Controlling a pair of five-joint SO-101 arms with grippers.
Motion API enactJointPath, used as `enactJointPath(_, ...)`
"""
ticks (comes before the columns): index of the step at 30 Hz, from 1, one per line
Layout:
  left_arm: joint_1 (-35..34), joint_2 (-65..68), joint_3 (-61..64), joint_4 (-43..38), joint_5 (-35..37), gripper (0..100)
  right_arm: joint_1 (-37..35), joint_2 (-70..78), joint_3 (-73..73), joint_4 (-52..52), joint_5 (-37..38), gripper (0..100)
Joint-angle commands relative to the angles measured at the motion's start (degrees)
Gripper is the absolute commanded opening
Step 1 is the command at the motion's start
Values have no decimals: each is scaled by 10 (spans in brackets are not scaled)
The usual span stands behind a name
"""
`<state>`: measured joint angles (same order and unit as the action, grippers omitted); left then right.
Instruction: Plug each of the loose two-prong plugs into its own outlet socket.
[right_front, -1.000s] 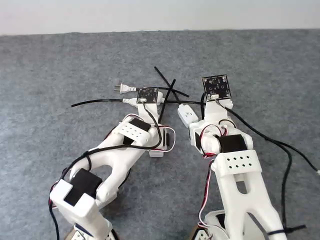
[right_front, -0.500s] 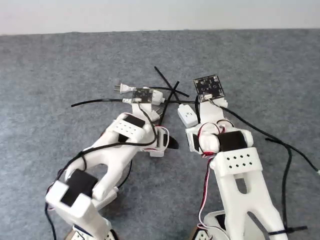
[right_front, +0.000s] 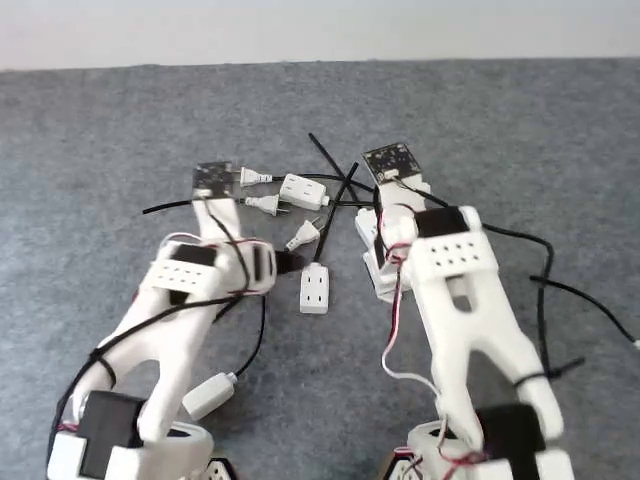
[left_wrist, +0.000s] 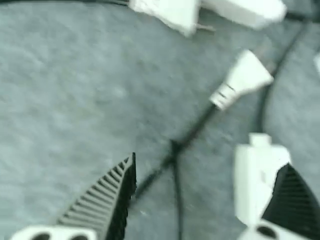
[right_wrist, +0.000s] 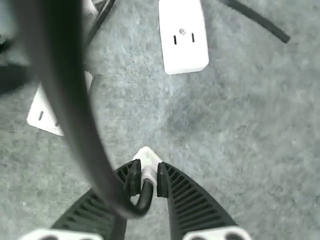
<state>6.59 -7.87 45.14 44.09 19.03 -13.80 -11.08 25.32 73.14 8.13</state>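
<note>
**item, right gripper** (right_wrist: 146, 172): closed on a white two-prong plug (right_wrist: 145, 160), whose tip pokes out between the fingertips. prongs not discernible. the black cord (right_wrist: 65, 85) loops up out of the jaws and crosses the near field.

**item, outlet socket** (right_wrist: 182, 37): white, lying on the grey table (right_front: 120, 120) with its slotted face showing. it is ahead of the held plug and well apart from it.

**item, left gripper** (left_wrist: 209, 165): wide open, holding nothing, low over the table. a socket block (left_wrist: 256, 175) lies just beside one finger. a loose plug (left_wrist: 243, 79) lies near, its cord running between the jaws.

**stage, as judged:** carry and insert. one plug is gripped and none is seated yet.

**handling notes, as judged:**
- turn the wrist until the prongs line up with the two slots before closing the gap. a skewed approach will only shove the socket along.
- the sockets are light and lie loose, so they will likely slide under pressure. the open left gripper is well placed to pinch or brace a block while the right presses in.
- push straight along the prongs and slowly, keeping the grip firm so the plug does not rotate in the pads.
- keep the cord loop off the socket face. snagging on the crossed cords nearby could drag other plugs.
</note>
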Motion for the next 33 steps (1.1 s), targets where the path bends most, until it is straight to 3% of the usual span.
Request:
enactJointPath(1,-43,7,-3,-40,-35,403,-6,45,-55,7,26,13)
enactJointPath(8,-47,42,-7,-43,-51,403,-1,103,-88,3,53,109)
enactJointPath(13,-47,42,-7,-43,-51,403,7,90,-86,-22,44,108)
enactJointPath(15,-47,42,-6,-48,-51,403,23,80,-80,-43,8,104)
enactJointPath(19,-47,42,-4,-54,-51,403,42,39,-59,-65,-17,23)
enactJointPath(22,-47,42,-4,-54,-51,403,37,-4,-23,-79,-16,35)
enactJointPath(33,-48,42,-4,-54,-51,403,-9,64,-11,-113,84,69)
